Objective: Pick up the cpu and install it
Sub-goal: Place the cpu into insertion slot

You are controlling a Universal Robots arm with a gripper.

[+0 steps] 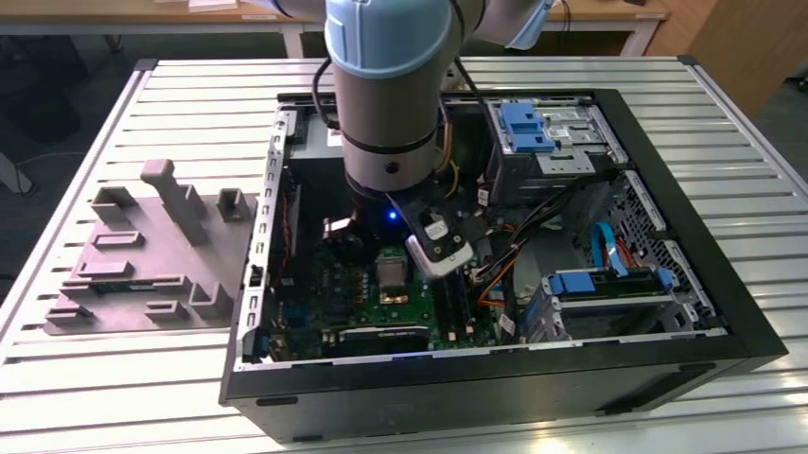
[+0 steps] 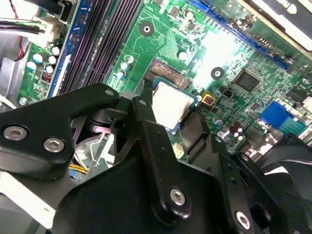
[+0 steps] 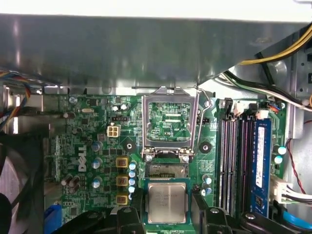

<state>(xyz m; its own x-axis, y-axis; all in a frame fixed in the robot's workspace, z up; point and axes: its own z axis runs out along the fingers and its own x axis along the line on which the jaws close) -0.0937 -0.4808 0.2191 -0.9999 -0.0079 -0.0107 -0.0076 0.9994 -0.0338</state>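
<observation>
- Open computer case point(image 1: 505, 378) with green motherboard point(image 3: 87, 131) inside, socket point(image 3: 167, 170) uncovered.
- Gripper point(image 3: 167, 197) jaws clamped on cpu point(image 3: 167, 204): 1 flat square, pale silver top, near socket.

Bench here is a table point(image 1: 189, 95) topped with pale metal slats running across, and overhead light throws bright glare spots point(image 1: 555, 443) on the slats at the near edge. Behind it stand two wooden desks: one point(image 1: 127, 14) toward the exterior view's left with a white leg point(image 1: 293, 38), and one point(image 1: 619, 11) toward the right, also white-legged, next to a wooden panel point(image 1: 745, 47). Floor point(image 1: 51, 132) is dark grey on both sides of the table, with a thin pale cable point(image 1: 15, 168) lying on it at the left.
</observation>
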